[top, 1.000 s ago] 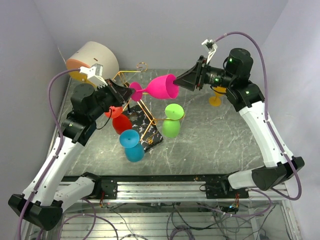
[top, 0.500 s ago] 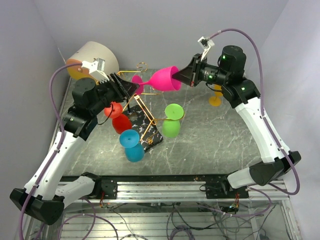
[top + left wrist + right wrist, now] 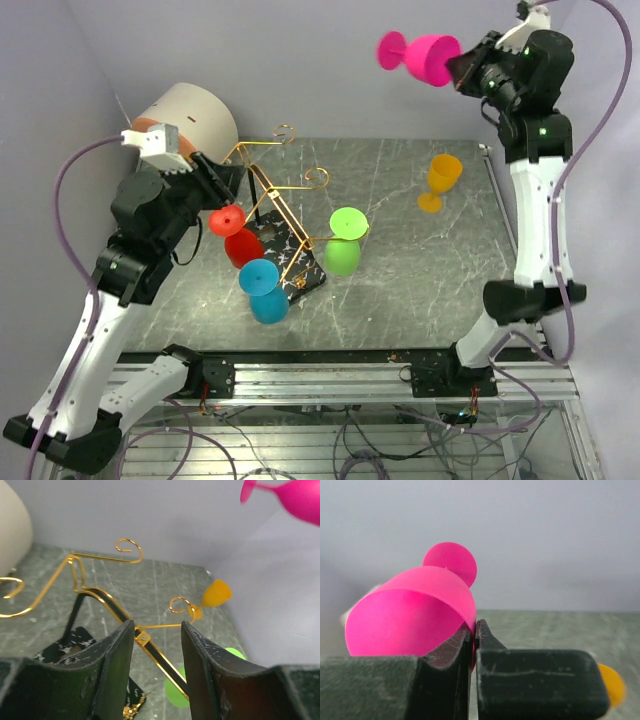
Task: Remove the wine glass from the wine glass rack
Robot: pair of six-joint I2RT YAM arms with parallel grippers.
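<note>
Plain pale-grey walls (image 3: pixel 300 60) around a dark, white-veined marble tabletop (image 3: pixel 420 285), evenly lit

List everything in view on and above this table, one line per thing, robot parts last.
pink wine glass: one, pink, held in the air above the table's far right, off the rack
wine glass rack: one, gold wire on a black veined base, left of the table's middle
red wine glass: one, red, on the rack's left side
blue wine glass: one, blue, on the rack's near side
green wine glass: one, green, on the rack's right side
orange wine glass: one, orange, on the table, far right
drum: one, beige with an orange face, far left corner
table: one, dark grey, veined
left gripper: one, black, open, empty, by the rack
right gripper: one, black, shut on the pink wine glass's rim
</note>
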